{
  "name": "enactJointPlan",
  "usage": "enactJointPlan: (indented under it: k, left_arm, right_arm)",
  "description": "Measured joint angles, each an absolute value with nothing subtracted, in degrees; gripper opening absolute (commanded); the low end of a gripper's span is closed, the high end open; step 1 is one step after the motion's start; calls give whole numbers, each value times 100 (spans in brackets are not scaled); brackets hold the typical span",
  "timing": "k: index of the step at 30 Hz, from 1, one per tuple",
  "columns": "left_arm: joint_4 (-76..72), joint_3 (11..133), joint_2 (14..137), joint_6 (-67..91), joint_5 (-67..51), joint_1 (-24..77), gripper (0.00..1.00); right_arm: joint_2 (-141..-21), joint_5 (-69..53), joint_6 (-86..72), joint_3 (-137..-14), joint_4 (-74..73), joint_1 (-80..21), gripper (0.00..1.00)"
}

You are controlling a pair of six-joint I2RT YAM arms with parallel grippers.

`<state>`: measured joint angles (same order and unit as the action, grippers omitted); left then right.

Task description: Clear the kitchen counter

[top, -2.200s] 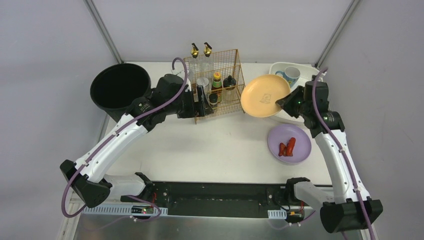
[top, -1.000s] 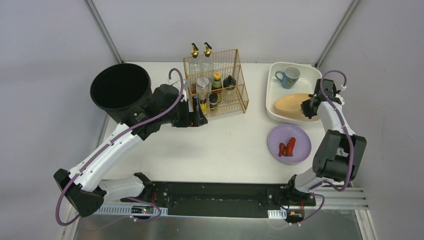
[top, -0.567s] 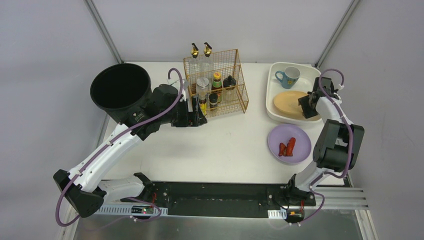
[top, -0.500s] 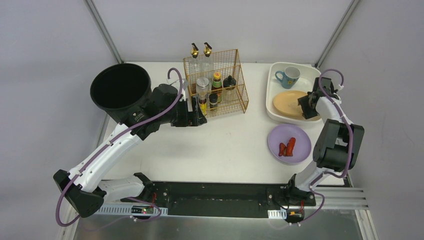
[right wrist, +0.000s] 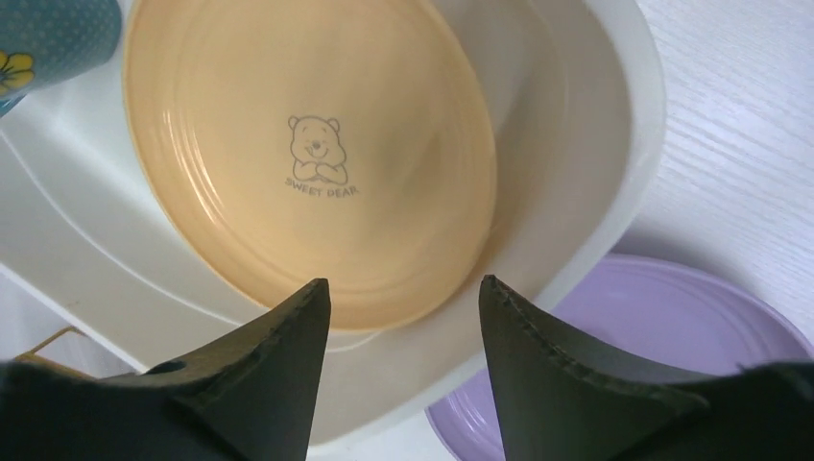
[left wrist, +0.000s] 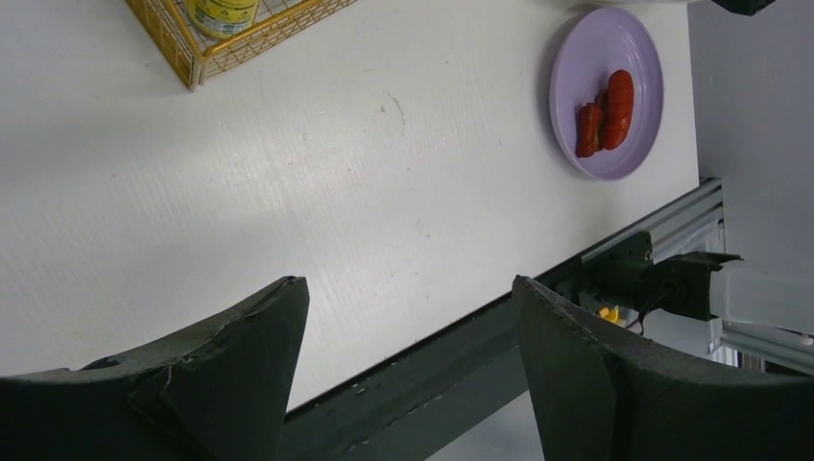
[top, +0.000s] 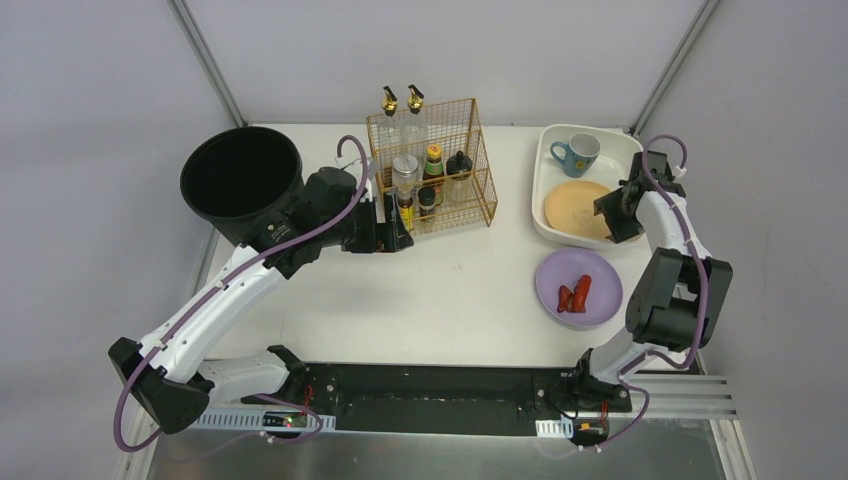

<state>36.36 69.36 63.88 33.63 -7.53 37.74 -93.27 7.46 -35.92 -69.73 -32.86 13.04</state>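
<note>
Right end effector (right wrist: 403,288) spread, empty, above yellow plate (right wrist: 307,163) lying flat in tub (right wrist: 576,144), far right: dishes collect there. Left end effector (left wrist: 408,298) spread, empty. Tabletop (top: 450,290) carries purple plate (top: 578,287), near right, not yet cleared.

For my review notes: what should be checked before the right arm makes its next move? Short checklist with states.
1. Yellow plate rests inside the cream tub: ok.
2. Right gripper open, not clamping the plate: ok.
3. Left gripper open and empty above the kitchen counter: ok.
4. Purple plate with red food off the counter: not ok, it sits on it.
5. Room in the tub beside the mug for the purple plate: cannot tell.
</note>
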Motion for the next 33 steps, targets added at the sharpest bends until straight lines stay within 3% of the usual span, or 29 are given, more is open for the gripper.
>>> enactJointPlan:
  k: [15, 18, 29, 33]
  left_arm:
    - [3599, 6893, 6477, 3275, -1205, 3662, 80]
    - [3518, 6831, 6589, 3282, -1564, 3662, 84]
    - [3100, 6853, 7743, 3708, -2303, 4226, 88]
    - [2873, 6949, 8256, 3994, -2309, 4508, 88]
  right_arm:
    - [-7839, 770, -2991, -6945, -4429, 1210, 62]
    - [-7363, 722, -2939, -6624, -4556, 1197, 64]
    - [-6003, 185, -2779, -5800, -4976, 593, 63]
    - [-5824, -27, -2777, -5605, -4971, 191, 57]
